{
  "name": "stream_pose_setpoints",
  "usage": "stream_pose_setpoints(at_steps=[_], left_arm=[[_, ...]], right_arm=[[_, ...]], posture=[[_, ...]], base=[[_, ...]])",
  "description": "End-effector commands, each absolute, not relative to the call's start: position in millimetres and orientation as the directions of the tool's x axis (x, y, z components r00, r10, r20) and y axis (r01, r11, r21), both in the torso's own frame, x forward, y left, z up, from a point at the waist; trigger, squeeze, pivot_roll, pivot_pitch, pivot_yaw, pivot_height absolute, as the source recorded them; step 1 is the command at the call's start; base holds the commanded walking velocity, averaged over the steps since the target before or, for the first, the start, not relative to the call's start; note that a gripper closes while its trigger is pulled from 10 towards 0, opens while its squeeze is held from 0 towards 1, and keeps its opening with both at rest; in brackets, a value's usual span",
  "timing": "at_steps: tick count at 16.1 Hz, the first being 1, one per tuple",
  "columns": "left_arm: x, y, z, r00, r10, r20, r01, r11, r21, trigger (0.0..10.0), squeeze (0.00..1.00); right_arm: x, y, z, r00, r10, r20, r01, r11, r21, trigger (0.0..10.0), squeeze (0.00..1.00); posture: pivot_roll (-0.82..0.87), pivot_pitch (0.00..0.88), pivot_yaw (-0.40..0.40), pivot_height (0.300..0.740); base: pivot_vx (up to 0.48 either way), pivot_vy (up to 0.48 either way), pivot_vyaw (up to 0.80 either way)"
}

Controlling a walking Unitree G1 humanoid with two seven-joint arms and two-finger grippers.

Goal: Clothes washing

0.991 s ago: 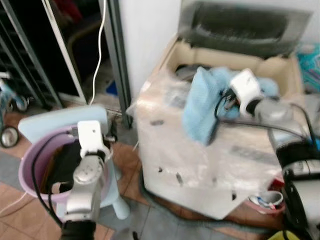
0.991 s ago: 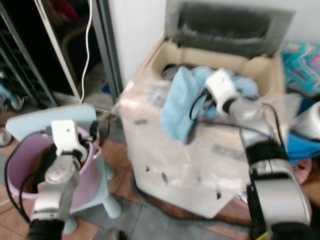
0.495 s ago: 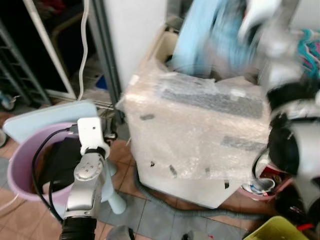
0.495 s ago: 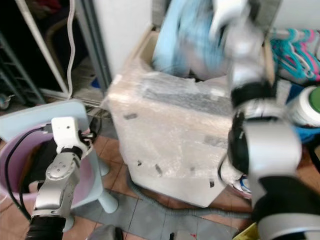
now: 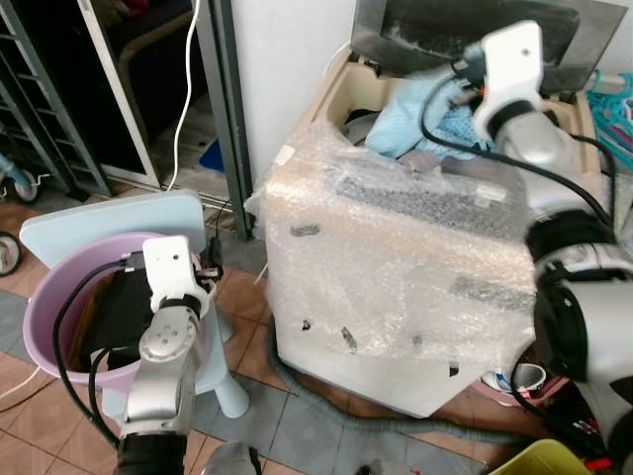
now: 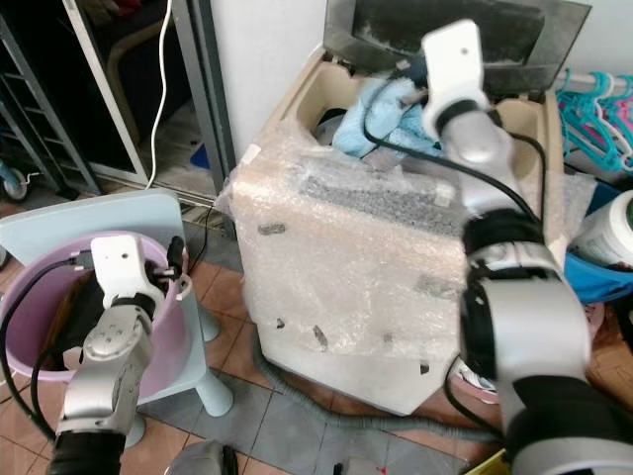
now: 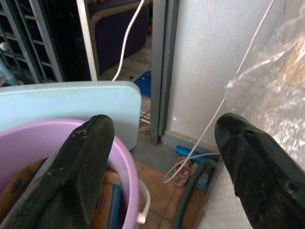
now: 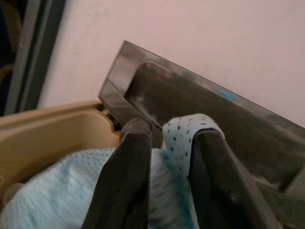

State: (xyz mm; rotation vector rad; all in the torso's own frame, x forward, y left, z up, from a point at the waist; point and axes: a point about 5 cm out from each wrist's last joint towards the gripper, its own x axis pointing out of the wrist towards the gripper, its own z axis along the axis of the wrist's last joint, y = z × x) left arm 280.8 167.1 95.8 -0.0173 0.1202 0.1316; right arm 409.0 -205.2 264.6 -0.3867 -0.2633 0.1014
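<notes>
Lifted off the front of the bubble-wrapped washing machine, where it hung a second ago, the light blue dotted garment now lies bunched in the machine's open top, below the raised dark lid. The right gripper hovers over that opening, its two black fingers parted, with a fold of the cloth draped over one of them. The left gripper, fingers wide apart and holding nothing, hangs above the pink laundry basket, which sits on a pale blue plastic stool left of the machine. Around the machine: terracotta floor tiles, a white wall, a dark doorway, teal hangers to the right.
</notes>
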Motion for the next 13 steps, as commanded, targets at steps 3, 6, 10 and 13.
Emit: stream_pose_setpoints(at_steps=[3,6,10,13], left_arm=[[284,165,95,0.983,0.123,-0.135,-0.123,0.992,0.003,10.0,0.00],[283,168,94,0.981,0.138,-0.139,-0.138,0.990,0.012,10.0,0.00],[281,169,93,0.980,0.137,-0.143,-0.137,0.991,0.014,10.0,0.00],[282,168,91,0.980,0.130,-0.148,-0.129,0.992,0.013,10.0,0.00]], right_arm=[[403,-215,279,0.937,0.148,0.316,-0.027,0.933,-0.358,10.0,1.00],[401,-192,250,0.924,0.358,0.131,-0.324,0.919,-0.226,10.0,1.00],[370,-208,178,0.924,0.352,-0.149,-0.379,0.899,-0.221,10.0,1.00],[327,-210,161,0.963,0.264,-0.044,-0.268,0.949,-0.167,10.0,1.00]], posture=[[-0.05,0.000,0.009,0.740],[-0.04,0.000,0.007,0.740],[-0.04,0.000,-0.008,0.740],[-0.06,0.000,0.002,0.740]], base=[[0.000,0.000,0.00],[0.000,0.000,0.00],[0.000,0.000,0.00],[0.000,0.000,0.00]])
